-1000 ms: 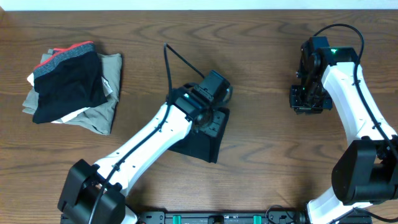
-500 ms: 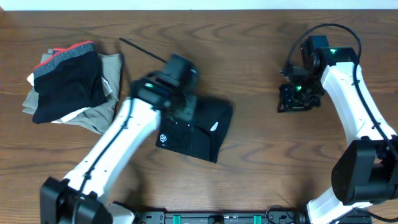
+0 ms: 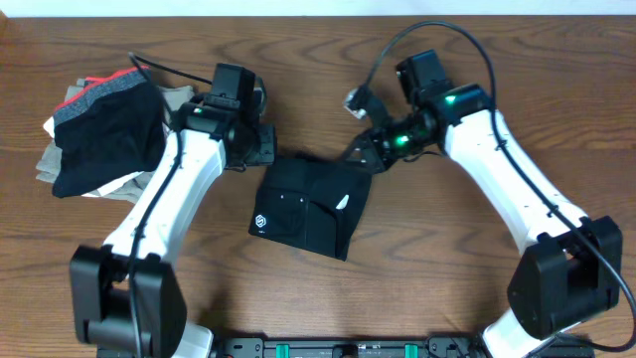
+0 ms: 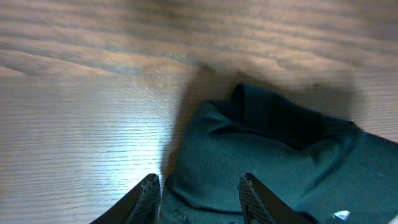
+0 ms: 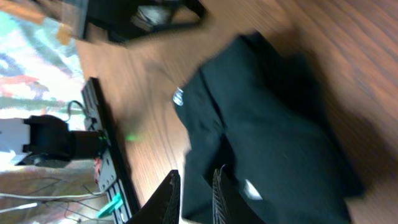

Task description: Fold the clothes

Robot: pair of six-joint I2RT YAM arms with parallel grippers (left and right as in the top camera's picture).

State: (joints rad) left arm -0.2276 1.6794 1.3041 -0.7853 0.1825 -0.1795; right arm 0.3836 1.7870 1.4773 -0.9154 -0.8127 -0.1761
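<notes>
The clothes are a black garment lying folded in the middle of the table, its white hexagon logo facing up. My left gripper sits at the garment's upper left edge. In the left wrist view its fingers stand apart with the dark cloth between and beyond them, and the left gripper is open. My right gripper hovers at the upper right corner. In the blurred right wrist view the right gripper shows only a narrow gap over the clothes; a pinch cannot be made out.
A pile of other garments lies at the far left: a black one with a grey band and red trim on top of khaki ones. The arms' base rail runs along the table's front edge.
My left arm swung off the top of the clothes to their upper left edge, uncovering them. My right arm came in from the far right to the upper right corner.
</notes>
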